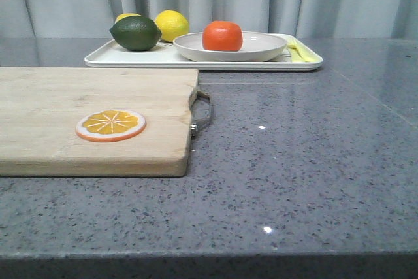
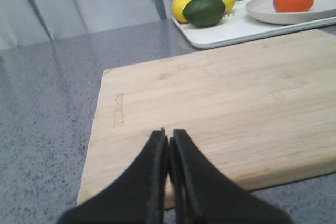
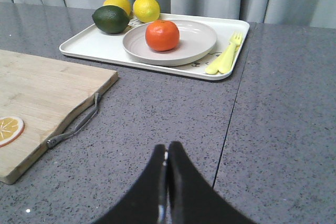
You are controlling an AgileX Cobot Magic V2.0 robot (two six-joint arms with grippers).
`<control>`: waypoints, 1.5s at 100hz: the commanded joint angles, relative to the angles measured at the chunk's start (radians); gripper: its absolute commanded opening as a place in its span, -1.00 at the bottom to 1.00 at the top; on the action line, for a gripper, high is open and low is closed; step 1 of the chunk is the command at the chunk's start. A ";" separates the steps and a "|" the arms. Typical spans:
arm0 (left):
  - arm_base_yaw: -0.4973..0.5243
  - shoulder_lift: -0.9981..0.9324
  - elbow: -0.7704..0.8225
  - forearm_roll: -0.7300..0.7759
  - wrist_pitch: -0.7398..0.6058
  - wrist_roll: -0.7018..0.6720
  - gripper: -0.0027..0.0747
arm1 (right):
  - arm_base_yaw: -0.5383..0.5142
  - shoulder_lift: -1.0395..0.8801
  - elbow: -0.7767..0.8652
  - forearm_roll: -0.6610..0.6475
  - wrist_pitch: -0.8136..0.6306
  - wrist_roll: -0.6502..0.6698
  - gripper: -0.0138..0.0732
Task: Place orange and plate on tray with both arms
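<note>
One orange [image 1: 222, 35] sits in the plate [image 1: 261, 46] on the tray [image 1: 130, 57], whose long axis runs along the tabletop's [image 1: 313, 161] far edge. Bare surface spreads right of the cutting board [image 1: 78, 96]. Left tool [image 2: 168, 142] and right tool [image 3: 166, 153] are both closed, empty.

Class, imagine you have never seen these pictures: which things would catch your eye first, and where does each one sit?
The bright orange stands out first, sitting in the plate on the white tray at the far side of the table. Next comes the orange slice, lying on the wooden board at the near left. A dark lime and lemon rest on the tray's left end.
</note>
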 commanded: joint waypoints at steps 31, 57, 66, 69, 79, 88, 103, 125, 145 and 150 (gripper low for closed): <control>0.011 -0.034 0.038 0.029 -0.090 -0.078 -0.98 | -0.007 0.008 -0.025 0.012 -0.063 -0.015 -0.84; 0.011 -0.034 0.038 0.045 -0.090 -0.078 -0.98 | -0.007 0.008 -0.025 0.012 -0.063 -0.015 -0.84; 0.011 -0.034 0.038 0.045 -0.090 -0.078 -0.98 | -0.007 0.008 -0.025 0.012 -0.063 -0.015 -0.84; 0.011 -0.034 0.038 0.045 -0.090 -0.078 -0.98 | -0.007 0.008 -0.025 0.012 -0.063 -0.015 -0.84; 0.011 -0.034 0.038 0.045 -0.090 -0.078 -0.98 | -0.007 0.008 -0.025 0.012 -0.063 -0.015 -0.84; 0.011 -0.034 0.038 0.045 -0.090 -0.078 -0.98 | -0.007 0.008 -0.025 0.012 -0.063 -0.015 -0.84; 0.011 -0.034 0.038 0.045 -0.090 -0.078 -0.98 | -0.007 0.008 -0.025 0.012 -0.063 -0.015 -0.84; 0.011 -0.034 0.038 0.045 -0.090 -0.078 -0.98 | -0.007 0.008 -0.015 0.012 -0.063 -0.015 -0.84; 0.011 -0.034 0.038 0.045 -0.090 -0.078 -0.98 | -0.007 -0.001 0.033 -0.084 -0.154 -0.006 -0.84; 0.011 -0.034 0.038 0.045 -0.090 -0.078 -0.98 | -0.007 -0.015 0.060 -0.118 -0.195 0.019 -0.84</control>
